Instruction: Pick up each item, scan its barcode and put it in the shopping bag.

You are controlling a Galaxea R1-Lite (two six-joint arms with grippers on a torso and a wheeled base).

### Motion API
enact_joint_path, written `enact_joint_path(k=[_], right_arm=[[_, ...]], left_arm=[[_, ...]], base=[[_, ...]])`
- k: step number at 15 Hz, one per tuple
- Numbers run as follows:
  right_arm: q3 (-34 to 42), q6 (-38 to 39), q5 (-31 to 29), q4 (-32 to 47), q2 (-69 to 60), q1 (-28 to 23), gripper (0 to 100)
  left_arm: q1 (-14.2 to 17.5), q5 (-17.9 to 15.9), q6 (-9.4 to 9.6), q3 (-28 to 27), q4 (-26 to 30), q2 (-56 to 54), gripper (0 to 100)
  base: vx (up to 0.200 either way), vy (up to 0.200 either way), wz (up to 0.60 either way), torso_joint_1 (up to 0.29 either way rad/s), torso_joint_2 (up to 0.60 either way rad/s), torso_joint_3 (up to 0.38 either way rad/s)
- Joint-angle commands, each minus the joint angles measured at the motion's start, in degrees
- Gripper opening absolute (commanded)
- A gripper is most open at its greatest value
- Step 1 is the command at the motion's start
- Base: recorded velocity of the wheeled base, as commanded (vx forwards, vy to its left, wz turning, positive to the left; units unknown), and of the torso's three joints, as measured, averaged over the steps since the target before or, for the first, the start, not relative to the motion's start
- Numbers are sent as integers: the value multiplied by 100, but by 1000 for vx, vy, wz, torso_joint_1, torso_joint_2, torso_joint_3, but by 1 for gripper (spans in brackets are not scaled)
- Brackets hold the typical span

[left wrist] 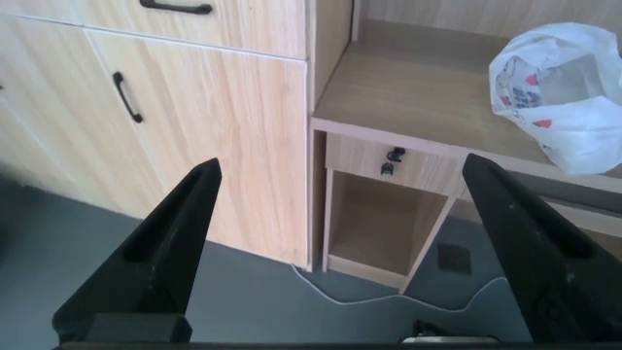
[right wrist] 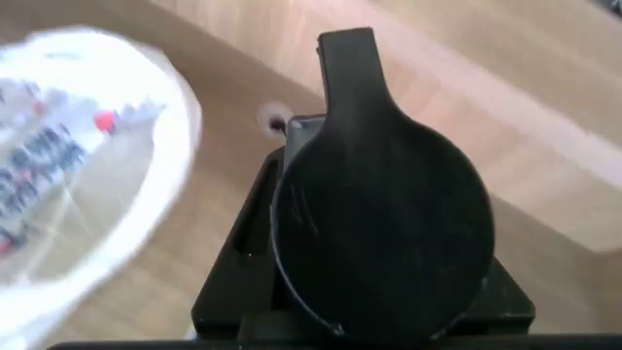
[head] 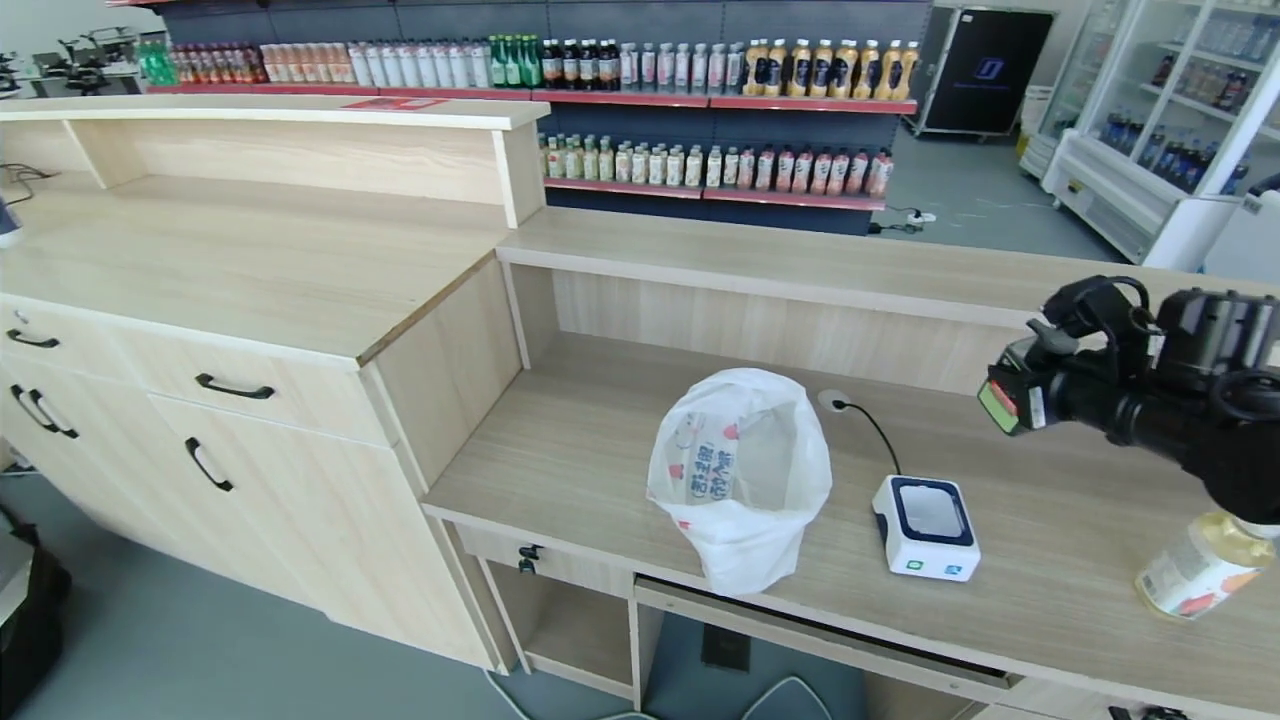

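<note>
Bench (head: 1050, 520): pale wood with a low back ledge. A taller cupboard (head: 290, 450) stands to its left, with 2 drink shelves (head: 720, 100) and a fridge (head: 1150, 120) behind.
Bag (head: 740, 480): white, mouth open, at the front edge.
Scanner (head: 925, 525): white, cabled, just right of the bag.
Bottle (head: 1200, 565): yellow drink, standing on the bench's right front.
Right jaws: above the bench, holding a small dark item.
Left jaws: wide apart, over the floor (left wrist: 243, 292) by the cupboard.
Bare bench lies between scanner and bottle.

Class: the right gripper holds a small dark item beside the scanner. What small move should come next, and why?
Probably swing the bottle over the scanner, label toward its window: the right gripper holds it off to one side of the scanner, and the bag stands open for it.
</note>
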Motion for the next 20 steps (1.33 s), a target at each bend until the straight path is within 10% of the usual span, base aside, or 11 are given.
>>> enact_joint_path(k=[1, 6, 20], right_arm=[[-1193, 429, -717, -174, 800, 984, 0], [-1158, 992, -611, -1175, 2048, 1679, 0], [-1352, 1431, -471, -1290, 3393, 1661, 0]], left_arm=[[-2, 0, -1, 0, -1, -2, 100], [-2, 0, -1, 0, -1, -2, 100], [-2, 0, -1, 0, -1, -2, 100]], base=[[0, 0, 600, 12, 2, -2], [0, 0, 0, 0, 0, 0], [0, 0, 0, 0, 0, 0]])
